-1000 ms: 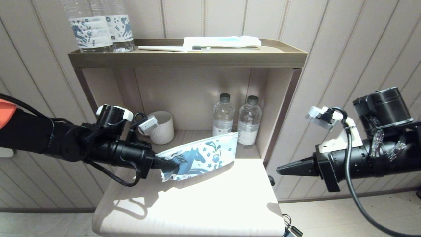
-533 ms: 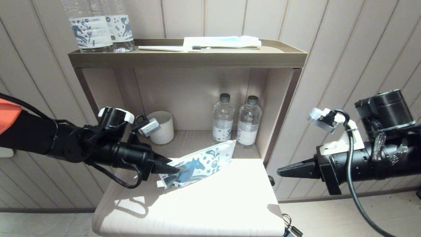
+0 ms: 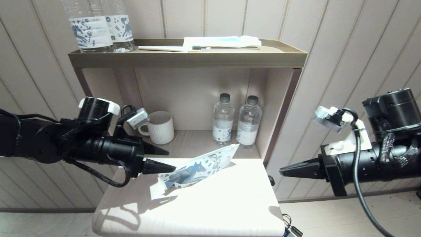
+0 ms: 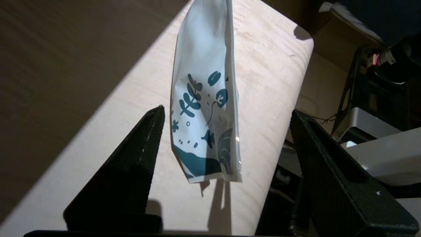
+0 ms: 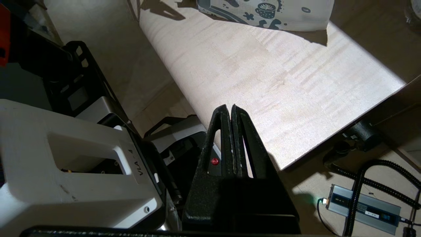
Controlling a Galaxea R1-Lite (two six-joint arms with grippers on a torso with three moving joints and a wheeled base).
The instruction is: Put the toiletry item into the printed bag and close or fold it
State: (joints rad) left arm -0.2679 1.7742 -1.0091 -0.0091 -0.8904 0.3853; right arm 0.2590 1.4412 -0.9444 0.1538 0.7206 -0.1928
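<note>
The printed bag [image 3: 197, 165], white with a dark-blue horse, lies tilted on the pale table [image 3: 213, 204], its far corner raised toward the shelf niche. My left gripper [image 3: 166, 159] is open just left of the bag's near end. In the left wrist view the bag [image 4: 204, 108] stands between the spread fingers [image 4: 144, 148] and touches neither. The slim grey-handled toiletry item is out of view. My right gripper [image 3: 281, 171] hangs shut off the table's right edge, its fingers [image 5: 231, 112] pressed together with nothing in them. The bag's end [image 5: 269, 13] shows in the right wrist view.
On the top shelf lie a white-handled toothbrush [image 3: 171, 48] and a white-and-blue packet [image 3: 223, 41], beside two large bottles [image 3: 88, 29]. The niche holds a white mug [image 3: 161, 126] and two small bottles [image 3: 223, 118]. A shelf wall [image 3: 279, 108] stands right of the niche.
My left gripper has opened, let go of the printed bag and drawn back to the left. The bag has sunk lower onto the table. The right arm has barely moved.
</note>
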